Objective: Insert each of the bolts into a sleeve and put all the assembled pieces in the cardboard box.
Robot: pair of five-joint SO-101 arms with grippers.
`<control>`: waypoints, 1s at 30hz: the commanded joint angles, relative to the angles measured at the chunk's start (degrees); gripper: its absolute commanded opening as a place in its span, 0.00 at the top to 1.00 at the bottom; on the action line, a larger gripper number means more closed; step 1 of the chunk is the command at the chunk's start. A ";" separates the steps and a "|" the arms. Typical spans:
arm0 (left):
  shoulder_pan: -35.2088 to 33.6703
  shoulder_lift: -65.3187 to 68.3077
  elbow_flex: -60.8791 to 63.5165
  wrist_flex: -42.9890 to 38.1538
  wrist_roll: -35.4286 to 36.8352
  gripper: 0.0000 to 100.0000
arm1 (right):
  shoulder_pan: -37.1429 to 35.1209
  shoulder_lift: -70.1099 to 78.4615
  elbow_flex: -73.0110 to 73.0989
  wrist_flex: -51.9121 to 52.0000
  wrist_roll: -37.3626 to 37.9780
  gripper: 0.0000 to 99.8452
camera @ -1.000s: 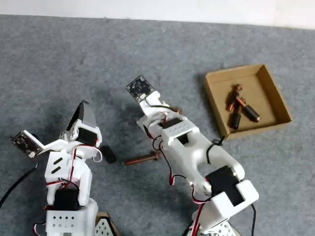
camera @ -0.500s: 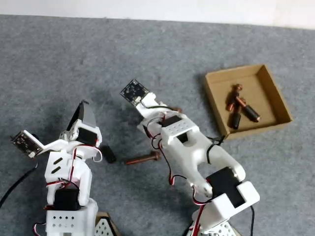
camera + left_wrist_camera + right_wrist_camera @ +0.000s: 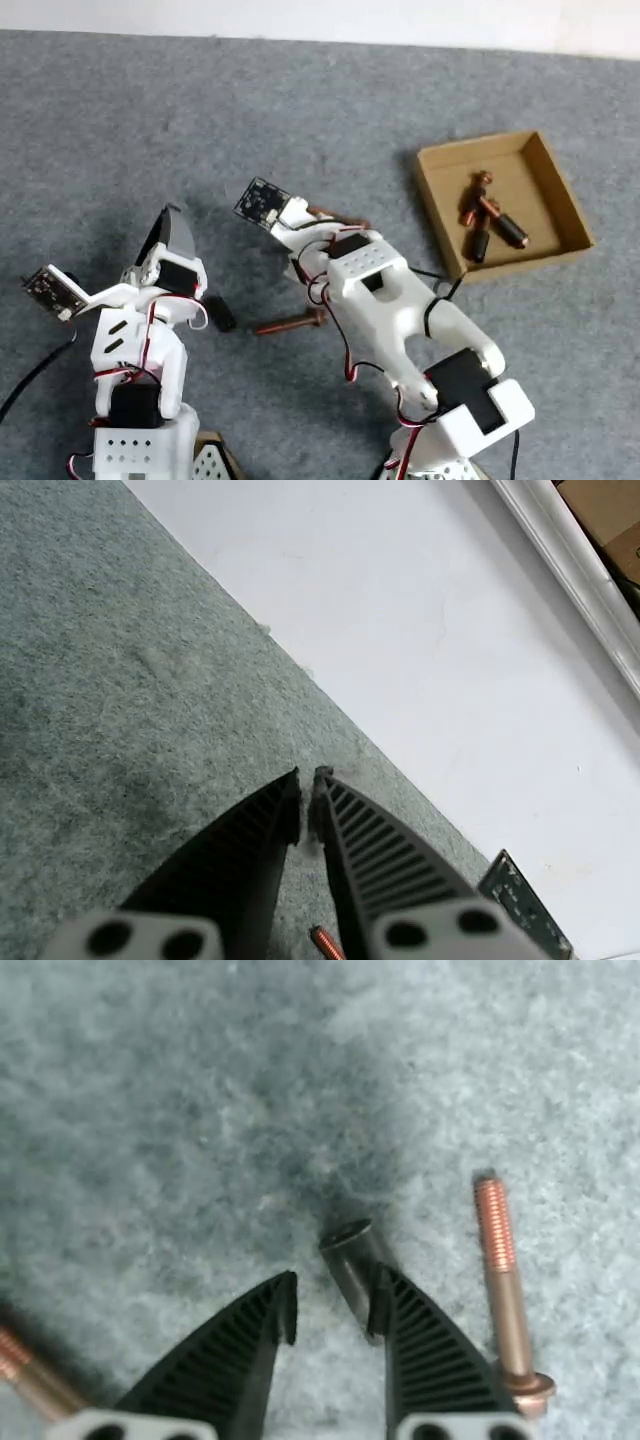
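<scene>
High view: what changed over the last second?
The right arm swung left, and its camera board slid left and a little nearer the bases. Nothing was taken hold of or let go. The right gripper is open, with a sleeve by one finger. The left arm, the bolt between the arms, and the box with its pieces stayed put.

The left arm (image 3: 130,345) and right arm (image 3: 398,302) are white plastic with black motor blocks (image 3: 462,375). Thin red and black wires (image 3: 347,352) loop along them. The left gripper (image 3: 308,783) and right gripper (image 3: 333,1295) have black ribbed fingers (image 3: 245,1350).
</scene>
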 commanded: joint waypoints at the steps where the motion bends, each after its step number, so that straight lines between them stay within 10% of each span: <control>1: -0.40 -0.84 0.66 -1.23 0.44 0.95 | -0.04 0.66 0.75 1.45 0.70 0.89; 30: -0.40 -0.84 0.57 -1.23 0.35 0.95 | 0.04 0.66 1.63 4.18 11.16 0.89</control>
